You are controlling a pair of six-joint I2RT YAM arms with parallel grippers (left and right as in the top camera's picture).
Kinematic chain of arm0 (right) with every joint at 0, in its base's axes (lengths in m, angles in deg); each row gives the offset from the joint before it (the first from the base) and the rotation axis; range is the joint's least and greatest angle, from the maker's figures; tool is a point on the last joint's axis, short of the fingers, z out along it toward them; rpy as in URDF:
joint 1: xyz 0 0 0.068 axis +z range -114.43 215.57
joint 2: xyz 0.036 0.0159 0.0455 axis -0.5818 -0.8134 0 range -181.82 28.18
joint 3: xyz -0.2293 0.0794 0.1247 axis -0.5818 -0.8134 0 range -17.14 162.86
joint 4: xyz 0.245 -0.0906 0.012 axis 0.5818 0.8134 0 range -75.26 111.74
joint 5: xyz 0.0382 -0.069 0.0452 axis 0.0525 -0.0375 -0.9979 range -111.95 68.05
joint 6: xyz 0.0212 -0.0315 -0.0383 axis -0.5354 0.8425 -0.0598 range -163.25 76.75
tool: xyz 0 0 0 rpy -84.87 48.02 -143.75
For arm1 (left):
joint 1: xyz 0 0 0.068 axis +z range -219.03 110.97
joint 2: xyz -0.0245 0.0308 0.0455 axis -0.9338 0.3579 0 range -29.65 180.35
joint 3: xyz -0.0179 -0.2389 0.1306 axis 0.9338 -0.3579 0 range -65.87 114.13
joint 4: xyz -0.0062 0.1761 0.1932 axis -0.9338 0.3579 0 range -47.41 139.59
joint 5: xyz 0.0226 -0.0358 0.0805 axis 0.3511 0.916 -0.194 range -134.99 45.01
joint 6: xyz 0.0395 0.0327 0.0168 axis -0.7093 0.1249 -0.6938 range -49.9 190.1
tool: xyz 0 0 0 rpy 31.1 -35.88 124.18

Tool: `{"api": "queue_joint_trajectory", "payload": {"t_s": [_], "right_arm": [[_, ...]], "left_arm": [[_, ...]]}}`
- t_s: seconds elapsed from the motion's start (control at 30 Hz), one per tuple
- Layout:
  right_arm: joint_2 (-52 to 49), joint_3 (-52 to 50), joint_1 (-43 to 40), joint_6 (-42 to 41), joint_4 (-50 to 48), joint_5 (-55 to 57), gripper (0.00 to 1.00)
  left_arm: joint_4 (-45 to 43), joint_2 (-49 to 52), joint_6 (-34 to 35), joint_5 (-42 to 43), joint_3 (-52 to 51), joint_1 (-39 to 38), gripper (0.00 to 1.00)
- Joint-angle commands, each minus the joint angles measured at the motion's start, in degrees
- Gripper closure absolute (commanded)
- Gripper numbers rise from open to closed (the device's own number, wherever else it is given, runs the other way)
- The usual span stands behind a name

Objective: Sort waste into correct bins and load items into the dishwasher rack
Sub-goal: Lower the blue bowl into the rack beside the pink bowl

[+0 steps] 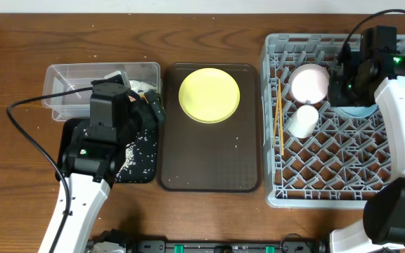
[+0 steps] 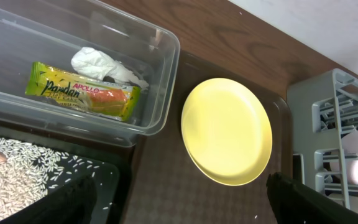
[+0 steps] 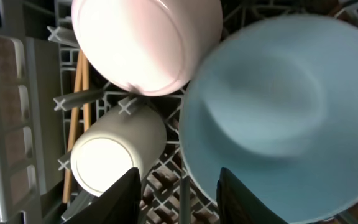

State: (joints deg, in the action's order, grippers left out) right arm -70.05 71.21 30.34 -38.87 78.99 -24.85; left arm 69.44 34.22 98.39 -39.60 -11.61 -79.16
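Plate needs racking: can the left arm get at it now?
Probably yes: the plate lies bare and alone on the brown tray, and the open left gripper hangs just beside the tray's edge.

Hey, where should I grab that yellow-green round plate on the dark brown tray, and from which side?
Probably the rim. The yellow-green round plate lies flat and face up on the dark brown plastic tray. It is too wide to span, so only its thin edge offers a pinch. Come in low and slanted at the edge facing the grey lattice dishwasher rack, where it likely goes next.
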Motion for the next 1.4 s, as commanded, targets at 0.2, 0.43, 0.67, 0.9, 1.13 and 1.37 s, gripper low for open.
{"api": "queue_joint_trajectory", "payload": {"t_s": [0.2,0.43,0.67,0.9,1.13,1.37], "right_arm": [[0.72,-0.63,0.00,0.92,0.48,-0.13,0.59],[0.72,-5.14,0.00,1.07,-4.11,4.44,0.63],[0.72,-7.06,-0.02,1.07,-6.67,5.29,0.73],[0.72,-7.17,-0.04,1.07,-6.88,6.56,0.83],[0.72,-7.17,-0.04,1.07,-6.80,6.54,0.99],[0.90,-5.84,-0.22,0.98,-7.98,1.70,0.99]], "left_arm": [[0.13,0.11,-0.55,-0.52,1.01,0.24,0.10],[0.13,0.11,-0.55,-0.52,1.01,0.24,0.10],[0.13,0.11,-0.55,-0.52,1.01,0.24,0.10],[0.13,0.11,-0.55,-0.52,1.01,0.24,0.10],[0.13,0.11,-0.55,-0.52,1.01,0.24,0.10],[0.13,0.11,-0.55,-0.52,1.01,0.24,0.10]]}}
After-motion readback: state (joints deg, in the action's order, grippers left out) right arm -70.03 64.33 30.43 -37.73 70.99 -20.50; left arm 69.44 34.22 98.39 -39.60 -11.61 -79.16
